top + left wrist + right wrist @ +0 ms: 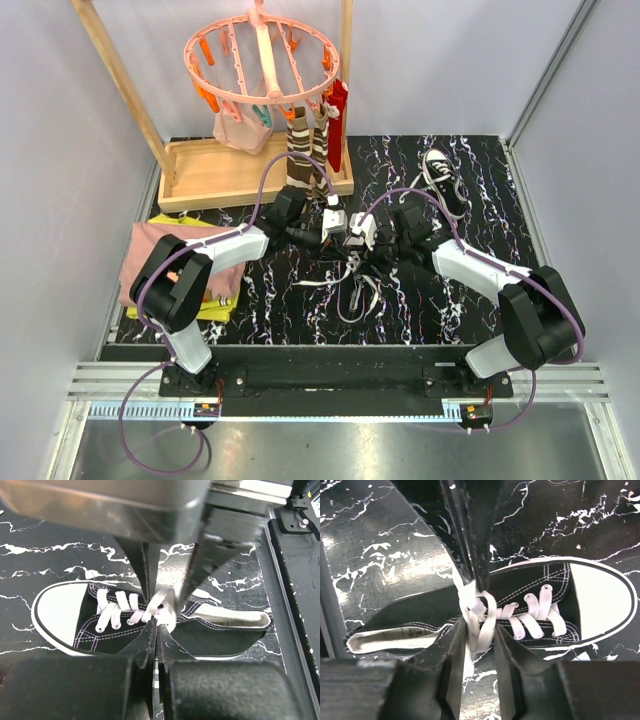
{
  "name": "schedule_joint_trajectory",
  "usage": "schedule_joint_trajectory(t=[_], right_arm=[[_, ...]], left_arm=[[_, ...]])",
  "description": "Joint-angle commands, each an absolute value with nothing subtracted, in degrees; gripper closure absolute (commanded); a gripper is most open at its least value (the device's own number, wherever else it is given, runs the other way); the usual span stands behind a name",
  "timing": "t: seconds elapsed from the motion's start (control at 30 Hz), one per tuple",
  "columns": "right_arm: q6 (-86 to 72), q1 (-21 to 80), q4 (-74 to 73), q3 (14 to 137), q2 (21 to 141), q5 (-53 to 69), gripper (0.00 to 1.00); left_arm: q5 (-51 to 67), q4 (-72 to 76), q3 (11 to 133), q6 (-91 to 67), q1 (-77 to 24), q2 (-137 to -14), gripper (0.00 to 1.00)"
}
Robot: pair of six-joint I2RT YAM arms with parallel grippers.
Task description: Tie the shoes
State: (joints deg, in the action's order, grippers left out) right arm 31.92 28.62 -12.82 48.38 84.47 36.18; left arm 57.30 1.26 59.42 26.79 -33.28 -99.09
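So, one shoe [215, 640] is found in the middle of the black marbled bench [270, 300], laces side up, right under the spot where the two arms meet. Its white toe cap [60, 612] is seen clear of both tools, and the lace [530, 615] is threaded in rows across the front. The loose ends [345, 290] are left sprawled on the bench on either side of the shoe.

The left tool [155, 630] is closed all the way, with no gap to be seen between its fingers. Its tips are pressed together right at the bunched bit of lace near the shoe's opening, and a strand looks to be pinched there.

The right tool [480, 627] is brought in from the opposite side, nose to nose with the left one. Its fingers are held partly apart, and a white strand is hung down in the gap between them. A firm clamp on it can't be made out, tbh.

The second shoe [443, 180] is parked well apart from all that, toward the far right of the bench, untouched.

Behind it all, a wooden stand [225, 175] is set at the back with a pink peg hanger [262, 60] on it, and striped socks [300, 160] are hung from that. Folded clothes [150, 255] are piled by the left arm.
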Motion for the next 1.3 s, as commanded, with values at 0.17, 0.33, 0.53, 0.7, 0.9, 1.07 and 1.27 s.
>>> schedule_joint_trajectory(t=[0.17, 0.33, 0.53, 0.7, 0.9, 1.07, 1.27], right_arm=[[33.2, 28.8, -13.0, 49.2, 83.0, 35.6, 0.72], [33.5, 28.5, -13.4, 49.5, 83.1, 35.0, 0.74], [34.1, 28.1, -14.4, 49.7, 83.3, 35.3, 0.74], [34.2, 28.1, -15.6, 50.2, 83.7, 35.9, 0.68], [33.0, 27.7, -16.1, 51.2, 83.9, 35.9, 0.59], [33.0, 27.2, -16.3, 52.2, 84.2, 36.9, 0.67], [34.0, 27.0, -17.2, 52.6, 84.4, 37.3, 0.79]], left_arm=[[60.2, 1.6, 58.7, 28.1, -32.5, -96.2, 1.00], [60.4, 1.5, 58.4, 28.0, -32.2, -95.9, 1.00], [60.5, 1.1, 58.4, 28.3, -32.0, -95.6, 1.00], [60.6, 1.1, 58.7, 28.4, -31.8, -95.5, 1.00], [60.8, 0.2, 59.2, 29.1, -31.8, -95.8, 1.00], [60.9, 0.2, 59.4, 29.1, -31.8, -96.0, 1.00], [60.9, 0.2, 59.4, 29.4, -31.9, -95.7, 1.00]])
